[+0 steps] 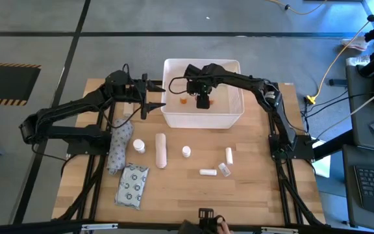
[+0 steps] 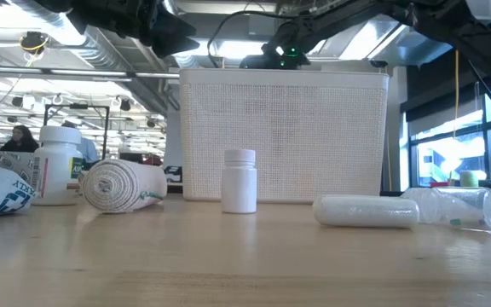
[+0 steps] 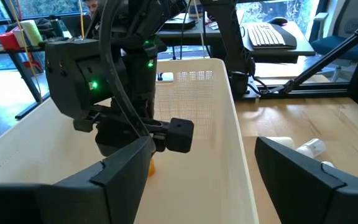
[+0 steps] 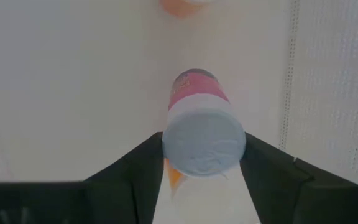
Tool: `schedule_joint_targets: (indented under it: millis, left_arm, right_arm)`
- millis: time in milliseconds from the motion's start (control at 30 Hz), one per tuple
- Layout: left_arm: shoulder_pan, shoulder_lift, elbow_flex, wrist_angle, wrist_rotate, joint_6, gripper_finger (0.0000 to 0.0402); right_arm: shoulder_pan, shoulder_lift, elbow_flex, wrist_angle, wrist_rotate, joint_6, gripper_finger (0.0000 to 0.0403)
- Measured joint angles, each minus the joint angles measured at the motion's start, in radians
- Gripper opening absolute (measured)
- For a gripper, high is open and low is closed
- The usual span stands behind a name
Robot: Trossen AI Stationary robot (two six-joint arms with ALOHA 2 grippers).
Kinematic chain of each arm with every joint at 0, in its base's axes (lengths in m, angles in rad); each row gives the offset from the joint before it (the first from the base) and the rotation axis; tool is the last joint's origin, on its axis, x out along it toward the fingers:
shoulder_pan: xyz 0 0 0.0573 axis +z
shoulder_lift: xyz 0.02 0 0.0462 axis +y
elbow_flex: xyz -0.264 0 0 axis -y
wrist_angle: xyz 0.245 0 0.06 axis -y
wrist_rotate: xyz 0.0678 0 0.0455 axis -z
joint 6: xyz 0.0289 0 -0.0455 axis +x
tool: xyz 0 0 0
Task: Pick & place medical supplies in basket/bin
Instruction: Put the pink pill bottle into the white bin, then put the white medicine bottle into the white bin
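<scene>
The white tub [image 1: 203, 123] stands at the table's far middle. My right gripper [image 1: 203, 103] reaches down into it, shut on a white bottle with a pink label [image 4: 204, 143]. A white-capped orange bottle lies on the tub floor. My left gripper [image 1: 152, 104] hovers open just outside the tub's left wall, touching nothing. On the wood lie a white-capped bottle [image 1: 139, 145], the white roll [image 1: 161, 151], a small white bottle [image 1: 186, 151], tiny tubes [image 1: 229, 155] [image 1: 208, 172], and the ring-patterned packet [image 1: 134, 185]. My right gripper pinches the white bottle between its two fingers [image 4: 151, 162], at the white cap end. The fingers come from above, pointing down into the tub. The bottle stands lengthwise along the fingers, base downward toward the tub floor.
A second patterned packet [image 1: 119, 148] lies by the left arm, near the table's left side. A clear tube [image 1: 224, 169] sits near the white ones. The tub's mesh wall [image 2: 284, 136] rises behind the small bottle [image 2: 239, 181] in the low view. Bare wood lies along the near edge.
</scene>
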Motion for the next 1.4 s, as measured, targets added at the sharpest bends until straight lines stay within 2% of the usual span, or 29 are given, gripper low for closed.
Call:
schedule_joint_targets:
  millis: [233, 533, 700, 900, 1000, 1167, 1400]
  left_arm:
    - [0.000, 0.000, 0.000, 0.000, 0.000, 0.000, 0.0283]
    - [0.000, 0.000, 0.000, 0.000, 0.000, 0.000, 0.0282]
    - [0.000, 0.000, 0.000, 0.000, 0.000, 0.000, 0.0281]
    - [0.000, 0.000, 0.000, 0.001, 0.000, 0.000, 0.0283]
    - [0.000, 0.000, 0.000, 0.009, 0.000, 0.000, 0.0281]
    - [0.000, 0.000, 0.000, 0.008, 0.000, 0.000, 0.0282]
    - [0.000, 0.000, 0.000, 0.009, 0.000, 0.000, 0.0281]
  right_arm:
    - [0.000, 0.000, 0.000, 0.000, 0.000, 0.000, 0.0240]
    - [0.000, -0.001, 0.005, -0.012, 0.001, 0.005, 0.0241]
    - [0.001, -0.004, 0.133, -0.067, 0.002, 0.073, 0.0242]
    - [0.022, -0.006, 0.373, -0.166, -0.002, 0.177, 0.0243]
    - [0.055, -0.087, 0.310, -0.151, -0.046, 0.191, 0.0243]
    - [0.133, -0.242, 0.219, -0.164, -0.056, 0.279, 0.0243]
    - [0.321, -0.504, 0.031, -0.132, -0.058, 0.423, 0.0243]
